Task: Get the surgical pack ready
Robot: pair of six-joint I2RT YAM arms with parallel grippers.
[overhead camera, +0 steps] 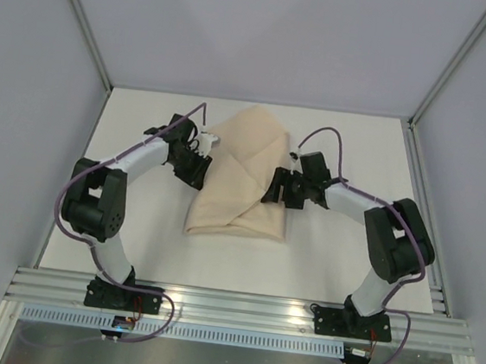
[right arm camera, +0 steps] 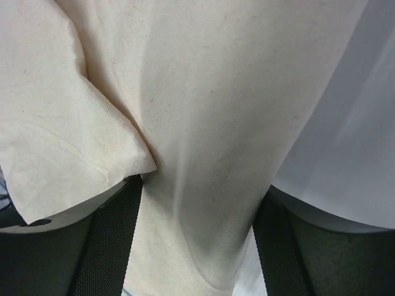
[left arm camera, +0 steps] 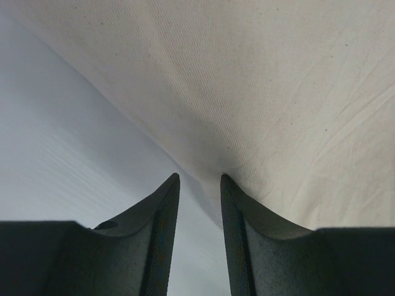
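The surgical pack (overhead camera: 243, 178) is a tan cloth bundle folded shut in the middle of the white table; whatever it holds is hidden. My left gripper (overhead camera: 199, 169) sits at the bundle's left edge. In the left wrist view the left gripper (left arm camera: 199, 179) is open with only bare table between its fingers, and the cloth (left arm camera: 278, 92) edge meets the right fingertip (left arm camera: 227, 185). My right gripper (overhead camera: 279, 190) is at the bundle's right edge. Seen from the right wrist, the right gripper (right arm camera: 200, 185) is wide open around a raised fold of cloth (right arm camera: 203, 92), and a cloth flap (right arm camera: 55, 142) lies over its left finger.
The white table (overhead camera: 352, 141) is bounded by grey walls and slanted aluminium posts (overhead camera: 86, 22). A ribbed aluminium rail (overhead camera: 238, 308) runs along the near edge, where both arm bases are bolted. A second rail (overhead camera: 424, 192) follows the right side.
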